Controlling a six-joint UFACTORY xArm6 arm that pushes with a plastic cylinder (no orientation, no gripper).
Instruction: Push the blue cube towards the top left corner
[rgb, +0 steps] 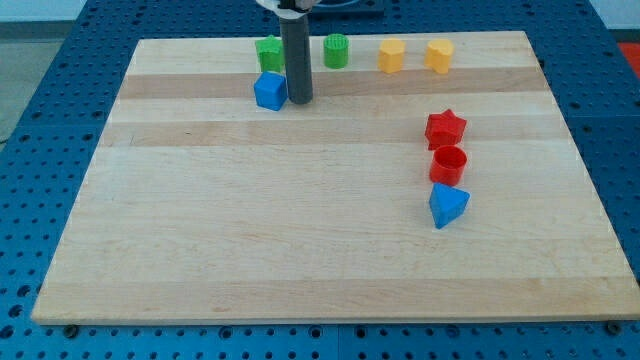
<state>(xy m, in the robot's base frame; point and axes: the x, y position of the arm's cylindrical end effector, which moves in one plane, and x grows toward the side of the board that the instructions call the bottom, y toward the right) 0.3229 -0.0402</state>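
The blue cube (270, 90) sits on the wooden board (250, 230) near the view's top, left of centre. My tip (299, 100) is on the board just to the right of the blue cube, touching or almost touching its right side. The dark rod rises from there to the view's top edge. A green block (268, 51) stands right behind the blue cube, partly hidden by the rod.
A green cylinder (336, 50), a yellow block (391, 55) and another yellow block (439, 55) line the top edge. At the right stand a red star (445, 128), a red cylinder (449, 164) and a blue triangular block (447, 205).
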